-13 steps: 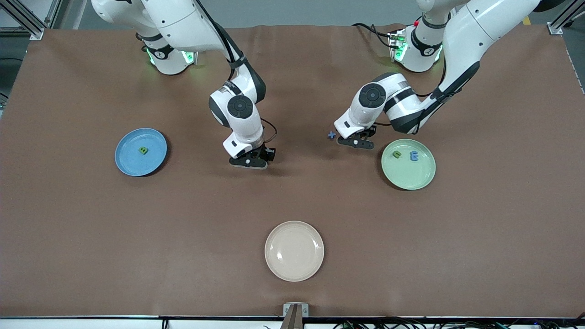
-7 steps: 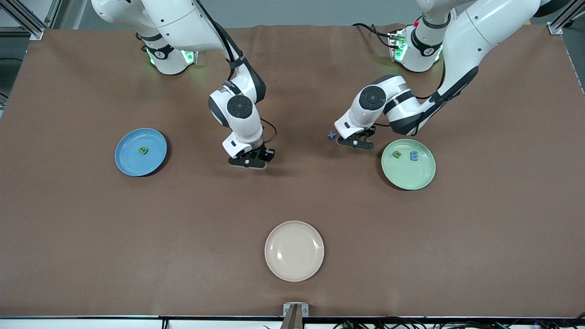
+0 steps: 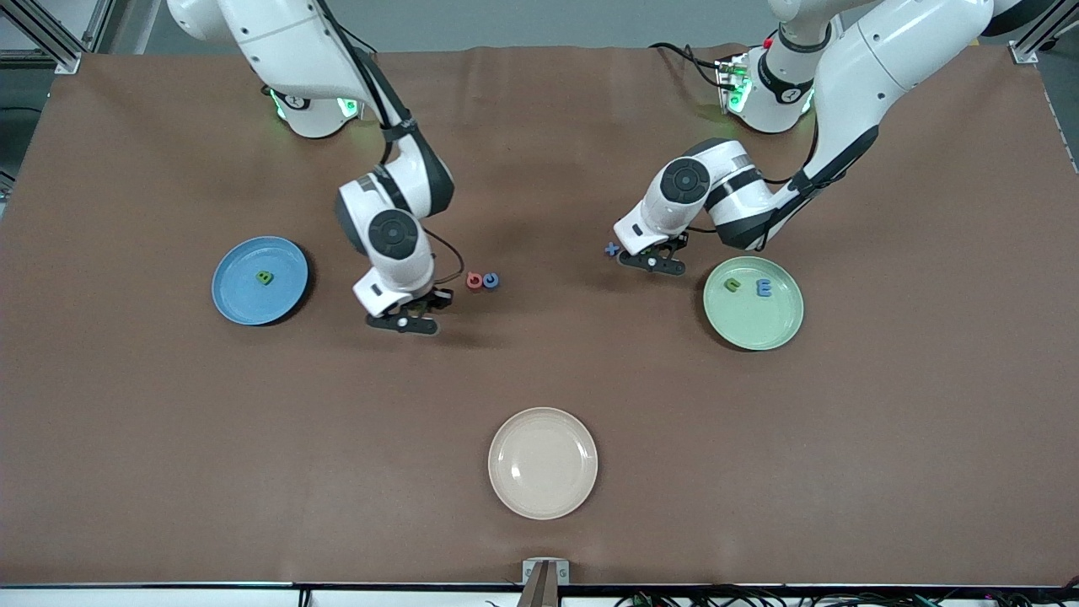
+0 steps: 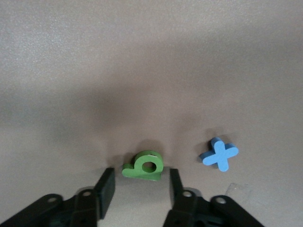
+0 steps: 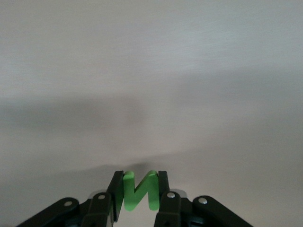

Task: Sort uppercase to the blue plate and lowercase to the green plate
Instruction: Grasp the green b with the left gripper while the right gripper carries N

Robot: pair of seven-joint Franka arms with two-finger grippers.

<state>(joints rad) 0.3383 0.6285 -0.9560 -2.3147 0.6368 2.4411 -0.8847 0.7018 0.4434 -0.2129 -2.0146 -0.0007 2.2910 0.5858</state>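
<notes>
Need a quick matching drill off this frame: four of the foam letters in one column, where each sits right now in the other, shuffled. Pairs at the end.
Things
1. flat green letter N
2. flat green letter B
3. small blue E-shaped letter
4. small green b-shaped letter

Places
a. in the round pale green plate
b. on the brown table cover, between the open fingers of the left end effector
c. clamped in the right end effector
d. in the round blue plate

Pairs: 1-c, 2-d, 3-a, 4-b
</notes>
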